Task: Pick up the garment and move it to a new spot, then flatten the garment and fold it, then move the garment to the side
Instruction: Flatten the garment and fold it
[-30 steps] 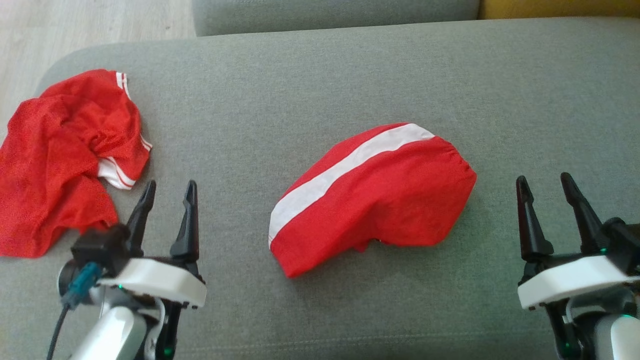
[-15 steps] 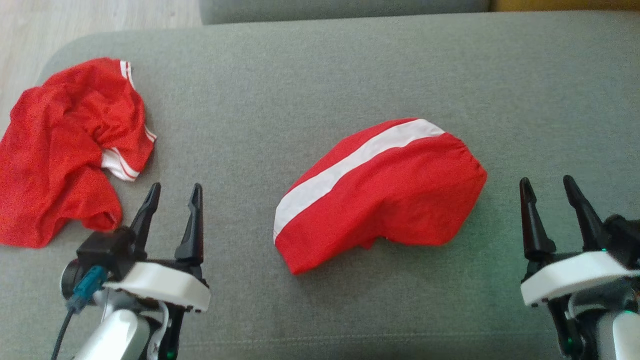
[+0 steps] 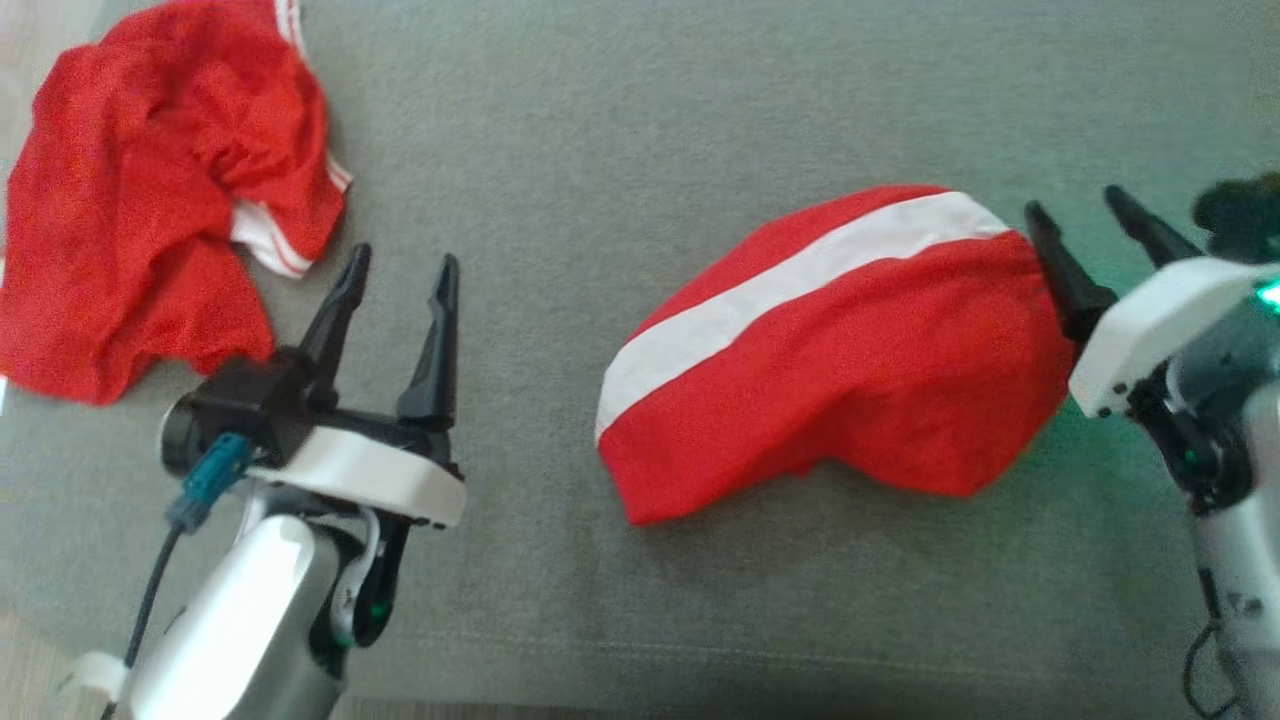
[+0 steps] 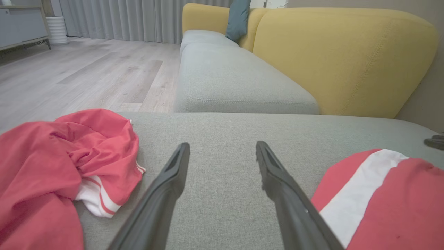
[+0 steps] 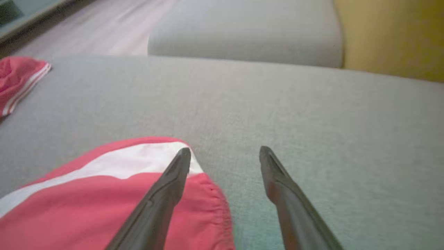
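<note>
- My right tool [image 3: 1075, 201] is released, its fingers spread with nothing between them. Its inner finger overlaps the gathered edge [image 5: 222, 208] of the striped garment [image 3: 850, 350]; I cannot tell whether it touches the cloth.
- My left tool [image 3: 405, 256] is also released and empty. It hangs over the bare grey cushion [image 3: 600, 130], with the striped garment off to its right and apart from it.
- The garment lies in a loose, bunched mound, so I judge it not yet ready to go aside.
- It looks thin, soft and light. Lifted by one corner it would likely sag and fall open.
- I would pinch through all the layers at the gathered edge beside the right tool. The left tool could take the far end of the white stripe [image 3: 640, 375] to keep the cloth together.
- The cushion gives, so a deep pinch might catch its weave.
- Just left of the left tool lies a crumpled garment [image 3: 130, 190], best avoided.
- Ahead of the fingertips sits a yellow backrest [image 4: 347, 59].
</note>
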### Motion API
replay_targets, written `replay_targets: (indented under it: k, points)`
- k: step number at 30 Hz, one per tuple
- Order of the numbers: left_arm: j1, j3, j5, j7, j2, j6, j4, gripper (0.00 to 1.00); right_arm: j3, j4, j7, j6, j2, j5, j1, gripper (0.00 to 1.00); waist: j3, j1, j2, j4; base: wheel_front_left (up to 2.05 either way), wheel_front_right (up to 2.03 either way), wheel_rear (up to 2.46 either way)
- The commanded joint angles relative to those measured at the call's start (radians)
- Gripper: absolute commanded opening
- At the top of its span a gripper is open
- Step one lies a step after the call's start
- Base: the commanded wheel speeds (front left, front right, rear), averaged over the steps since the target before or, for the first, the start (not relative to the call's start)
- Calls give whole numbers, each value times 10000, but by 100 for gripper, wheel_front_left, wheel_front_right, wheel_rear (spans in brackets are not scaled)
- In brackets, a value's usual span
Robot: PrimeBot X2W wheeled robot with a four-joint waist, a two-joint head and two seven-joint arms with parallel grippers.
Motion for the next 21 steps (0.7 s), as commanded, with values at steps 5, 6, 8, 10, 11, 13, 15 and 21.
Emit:
replay_targets:
  k: [5, 6, 8, 10, 11, 13, 15, 21]
  points:
    - [-602, 348, 221, -107, -41, -141, -82, 100, 1164, 447, 1176, 42, -771, 884, -702, 100, 263, -3, 0, 409, 0, 0, 0]
    - [-622, 363, 259, -114, -82, -162, -64, 100, 1362, 596, 1454, 42, -877, 1123, -793, 100, 264, -3, 0, 441, 0, 0, 0]
    - [-639, 397, 329, -124, -150, -219, -22, 100, 1628, 865, 2010, 42, -1077, 1564, -937, 86, 247, -3, 0, 501, 0, 0, 0]
    - [-645, 432, 395, -130, -234, -271, 14, 100, 1761, 996, 2308, 42, -1230, 1988, -1064, 0, 221, -3, 0, 565, 0, 0, 0]
    - [-648, 456, 432, -131, -281, -302, 19, 100, 1789, 1030, 2364, 42, -1316, 2119, -1125, 0, 206, -3, 0, 599, 0, 0, 0]
    - [-642, 510, 515, -133, -386, -359, 23, 100, 1800, 1002, 2298, 42, -1438, 2328, -1251, 0, 171, -3, 0, 666, 0, 0, 0]
    - [-593, 649, 632, -135, -523, -443, 41, 100, 1693, 867, 1893, 42, -1534, 2419, -1494, 0, 83, -3, 0, 727, 0, 0, 0]
    - [-419, 1142, 945, -136, -772, -506, -25, 100, 1040, 484, -76, 42, -1304, 1744, -2296, 0, -176, -3, 0, 709, 0, 0, 0]
